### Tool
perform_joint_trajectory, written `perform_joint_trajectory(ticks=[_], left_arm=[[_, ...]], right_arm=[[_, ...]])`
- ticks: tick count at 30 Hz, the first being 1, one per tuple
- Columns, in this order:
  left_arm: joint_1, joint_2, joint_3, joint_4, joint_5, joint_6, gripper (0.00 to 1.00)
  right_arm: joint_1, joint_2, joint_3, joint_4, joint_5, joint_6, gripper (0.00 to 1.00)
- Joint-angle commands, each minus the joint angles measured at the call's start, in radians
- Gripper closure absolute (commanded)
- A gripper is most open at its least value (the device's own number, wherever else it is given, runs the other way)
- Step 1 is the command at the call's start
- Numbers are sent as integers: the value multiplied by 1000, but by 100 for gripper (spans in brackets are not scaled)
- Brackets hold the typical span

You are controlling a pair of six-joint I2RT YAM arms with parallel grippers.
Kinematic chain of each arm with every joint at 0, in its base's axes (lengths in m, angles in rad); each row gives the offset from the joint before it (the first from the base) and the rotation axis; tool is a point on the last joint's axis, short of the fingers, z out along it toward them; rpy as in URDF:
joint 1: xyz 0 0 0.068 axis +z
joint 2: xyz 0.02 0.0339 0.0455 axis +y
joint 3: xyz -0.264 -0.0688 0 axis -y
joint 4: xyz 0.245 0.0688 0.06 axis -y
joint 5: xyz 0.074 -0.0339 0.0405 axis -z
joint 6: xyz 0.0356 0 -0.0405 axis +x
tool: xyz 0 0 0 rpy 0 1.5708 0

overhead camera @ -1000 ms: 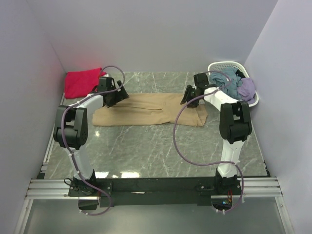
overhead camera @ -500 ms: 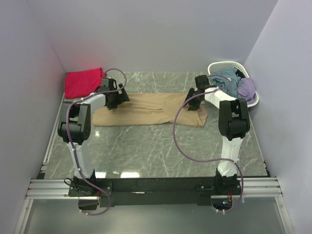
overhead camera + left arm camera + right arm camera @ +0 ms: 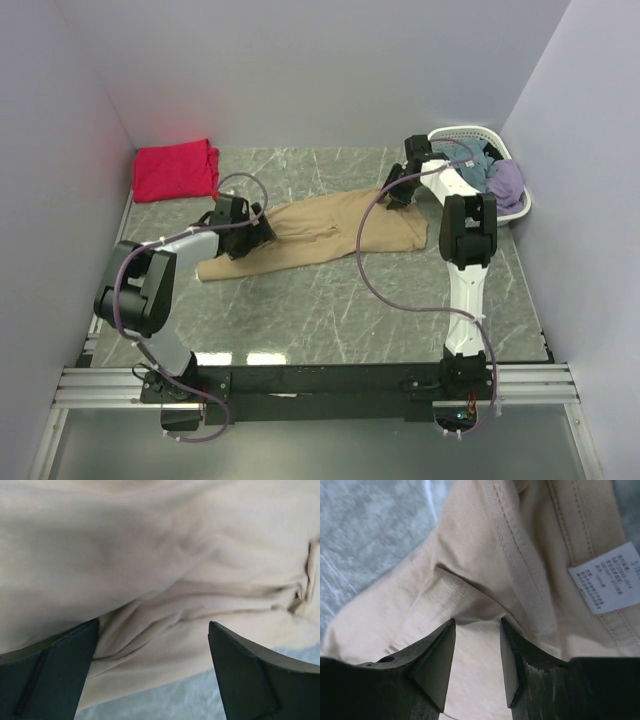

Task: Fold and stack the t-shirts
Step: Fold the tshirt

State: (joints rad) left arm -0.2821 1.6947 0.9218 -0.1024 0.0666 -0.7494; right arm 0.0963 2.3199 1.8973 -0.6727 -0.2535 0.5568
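Top external: fixed, high behind the near edge of the table (image 3: 300, 300), facing down and forward, whole scene | Left wrist: close-up on the tan trousers (image 3: 175, 555) | Right wrist: close-up, same garment | Shared: that garment, all views

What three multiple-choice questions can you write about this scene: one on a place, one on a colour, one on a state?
1. Where does the red shirt lie?
A. far left corner of the table
B. near right corner
C. the middle

2. What colour are the middle trousers?
A. blue
B. tan
C. green

3. How do the fingers of the left hand stand?
A. wide apart
B. pressed together
C. out of view

Answers:
1. A, since the top view shows it beside the far left walls.
2. B, since every view shows tan cloth.
3. A, since the left wrist view shows a wide gap with the middle trousers behind it.
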Motion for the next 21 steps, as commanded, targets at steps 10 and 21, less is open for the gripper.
perform_joint_trajectory(ticks=[10, 21], left_arm=[[-291, -148, -304, -169, 137, -246, 1], [-526, -404, -154, -492, -111, -309, 1]], right_arm=[[26, 249, 431, -186, -150, -46, 51], [10, -15, 82, 237, -244, -52, 45]])
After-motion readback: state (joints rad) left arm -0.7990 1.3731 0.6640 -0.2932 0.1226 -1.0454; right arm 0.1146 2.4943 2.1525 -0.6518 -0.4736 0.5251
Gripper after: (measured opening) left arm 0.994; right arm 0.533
